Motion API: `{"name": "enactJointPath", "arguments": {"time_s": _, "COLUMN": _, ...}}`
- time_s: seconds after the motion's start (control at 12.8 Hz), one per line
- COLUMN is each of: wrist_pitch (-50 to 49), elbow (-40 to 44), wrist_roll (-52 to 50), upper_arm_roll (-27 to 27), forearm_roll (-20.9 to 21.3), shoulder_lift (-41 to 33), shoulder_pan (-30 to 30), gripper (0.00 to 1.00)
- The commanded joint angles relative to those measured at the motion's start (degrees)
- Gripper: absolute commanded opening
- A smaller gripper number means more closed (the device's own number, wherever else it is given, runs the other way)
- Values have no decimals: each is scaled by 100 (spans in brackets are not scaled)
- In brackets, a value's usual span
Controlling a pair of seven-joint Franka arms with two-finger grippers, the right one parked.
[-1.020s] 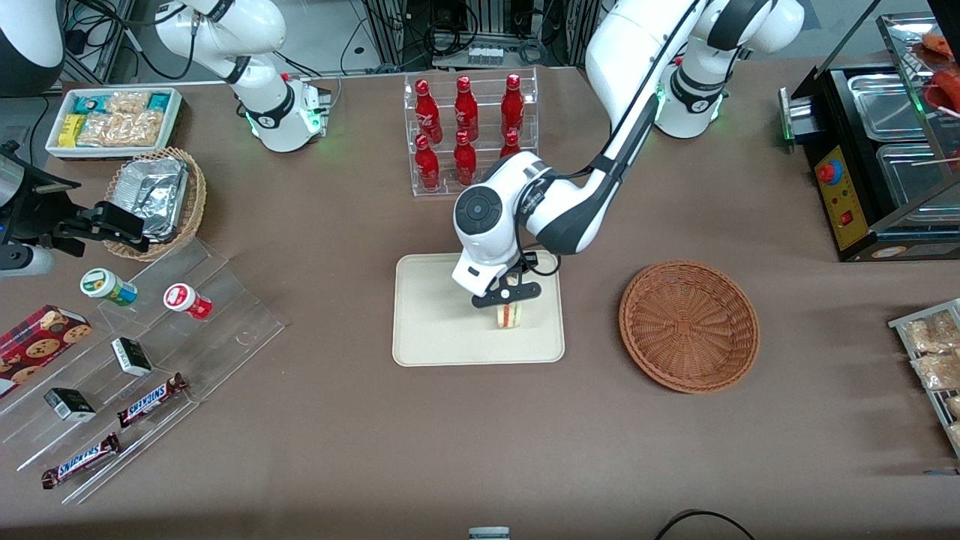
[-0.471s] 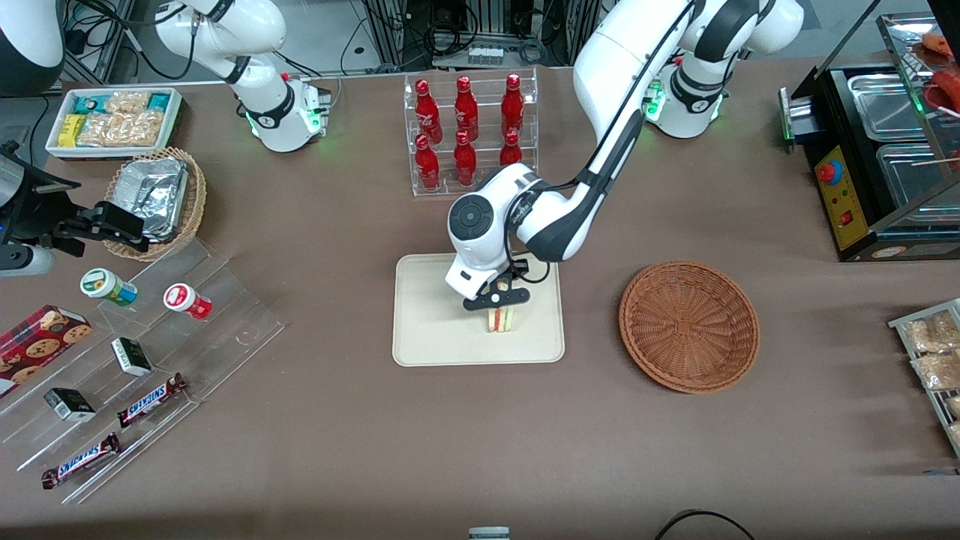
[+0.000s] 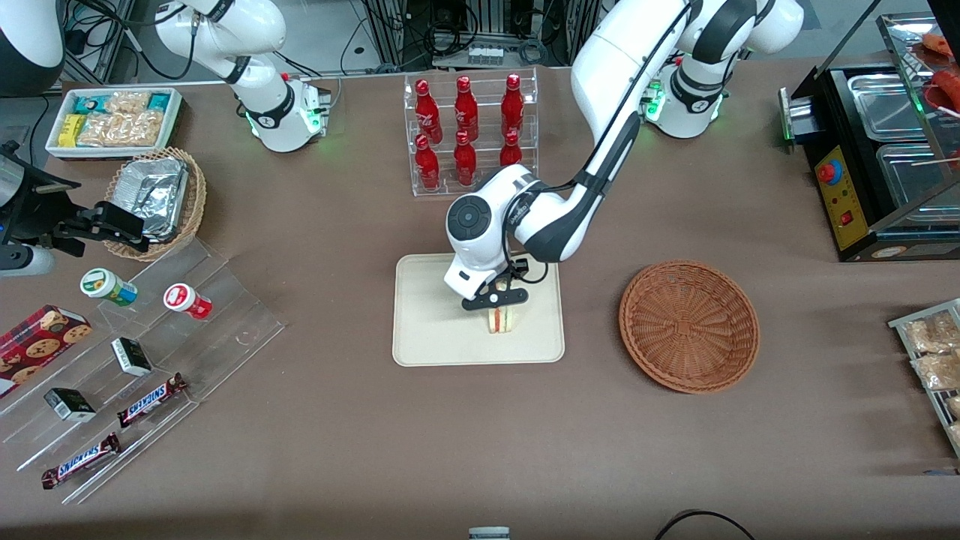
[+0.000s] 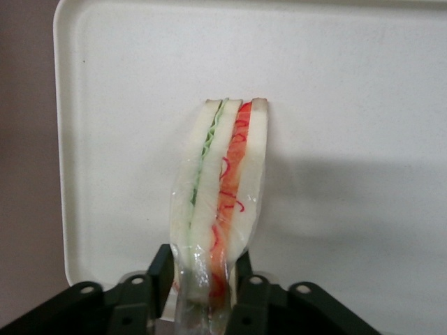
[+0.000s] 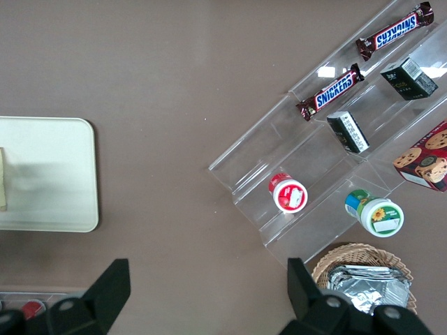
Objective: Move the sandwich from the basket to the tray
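The sandwich (image 3: 502, 319) stands on edge on the cream-white tray (image 3: 427, 334), its red and green filling layers facing the front camera. My left gripper (image 3: 496, 304) is directly above it, shut on the sandwich's upper end. In the left wrist view the black fingers (image 4: 162, 269) press both sides of the clear-wrapped sandwich (image 4: 223, 174), whose lower end rests on or just above the tray (image 4: 349, 105). The round reddish-brown basket (image 3: 688, 325) sits empty beside the tray, toward the working arm's end of the table. The right wrist view catches the tray (image 5: 49, 174).
A clear rack of red bottles (image 3: 469, 131) stands farther from the front camera than the tray. An acrylic stepped stand with snacks (image 3: 142, 360), a tan basket of foil packs (image 3: 156, 199) and a white bin (image 3: 112, 120) lie toward the parked arm's end. A black warmer (image 3: 877, 157) stands at the working arm's end.
The left gripper has carried the sandwich a little toward the parked arm's end over the tray and lowered it. In the last half second it has hardly moved.
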Motion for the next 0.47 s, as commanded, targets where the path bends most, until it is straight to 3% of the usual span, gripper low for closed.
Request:
{"name": "enactJointPath", "arguments": {"time_s": 0.0, "wrist_pitch": -225, "elbow": 142, "wrist_roll": -82, "upper_arm_roll": 114, "forearm_roll": 70, "shoulder_lift": -233, "shoulder_pan": -73, "gripper": 99}}
{"name": "enactJointPath", "arguments": {"time_s": 0.39, "wrist_pitch": -1638, "elbow": 90, "wrist_roll": -73, "upper_arm_roll": 123, "forearm_roll": -88, "shoulder_lift": -1602, "shoulder_pan": 480, "gripper": 99}}
